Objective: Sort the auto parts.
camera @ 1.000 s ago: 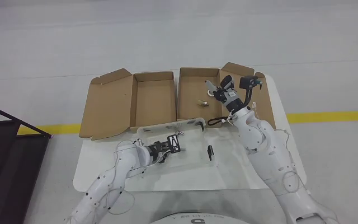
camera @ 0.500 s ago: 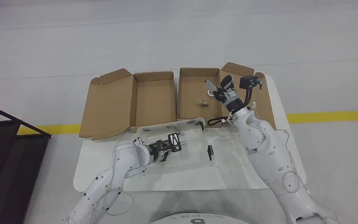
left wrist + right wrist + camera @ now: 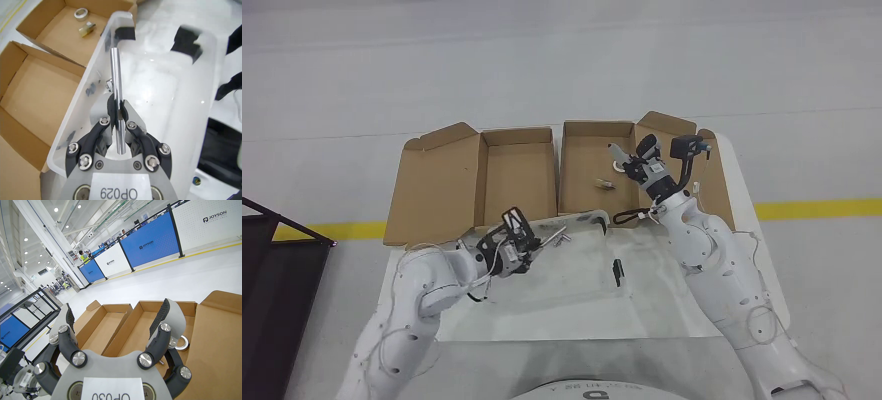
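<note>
Rod [image 3: 116, 83] is clamped in the left gripper [image 3: 118, 108], above the bin's [image 3: 88, 66] rim toward the table's far edge. Its long axis points at the right box [image 3: 56, 30]. The left box [image 3: 37, 94] lies just across that rim, nearest this arm. The right gripper [image 3: 117, 306] hangs open over the right box.

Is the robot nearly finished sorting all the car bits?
Not yet. A metal ring and a small part already lie in the right-hand box. The left gripper is shut on a shiny rod above the clear tray. A silvery part waits in the tray; the right gripper is open.
</note>
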`<state>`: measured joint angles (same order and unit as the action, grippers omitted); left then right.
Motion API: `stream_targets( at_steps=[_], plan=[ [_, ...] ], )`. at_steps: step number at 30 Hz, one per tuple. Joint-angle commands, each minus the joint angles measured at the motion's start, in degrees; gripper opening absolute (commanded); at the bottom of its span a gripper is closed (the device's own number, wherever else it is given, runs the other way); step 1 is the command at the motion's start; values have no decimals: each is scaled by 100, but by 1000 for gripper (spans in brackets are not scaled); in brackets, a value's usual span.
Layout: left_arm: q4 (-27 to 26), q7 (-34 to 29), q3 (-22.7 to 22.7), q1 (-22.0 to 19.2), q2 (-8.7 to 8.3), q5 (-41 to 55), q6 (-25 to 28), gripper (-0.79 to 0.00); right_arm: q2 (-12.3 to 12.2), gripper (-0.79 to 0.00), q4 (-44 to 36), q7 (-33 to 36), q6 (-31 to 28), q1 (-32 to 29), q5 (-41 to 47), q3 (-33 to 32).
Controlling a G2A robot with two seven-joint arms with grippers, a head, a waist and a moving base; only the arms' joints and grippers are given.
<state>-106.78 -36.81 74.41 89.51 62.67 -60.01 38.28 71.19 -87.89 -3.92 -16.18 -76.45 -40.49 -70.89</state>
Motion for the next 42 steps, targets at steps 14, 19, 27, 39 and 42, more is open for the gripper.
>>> stream_targets(
  at_steps=[14, 19, 27, 39, 42],
  plan=[
    [1111, -2302, 561, -720, -164, 5518, -564, -785, 0, 0, 0, 0, 0, 0, 0, 0],
    [1409, -2776, 519, -901, -199, 6484, -835, -785, 0, 0, 0, 0, 0, 0, 0, 0],
    [1979, -3146, 400, -1231, -210, 7578, -1225, -785, 0, 0, 0, 0, 0, 0, 0, 0],
    [1827, -2858, 512, -1251, -258, 6687, -839, -785, 0, 0, 0, 0, 0, 0, 0, 0],
    [1812, -2798, 491, -1231, -254, 6697, -871, -785, 0, 0, 0, 0, 0, 0, 0, 0]
  ],
)
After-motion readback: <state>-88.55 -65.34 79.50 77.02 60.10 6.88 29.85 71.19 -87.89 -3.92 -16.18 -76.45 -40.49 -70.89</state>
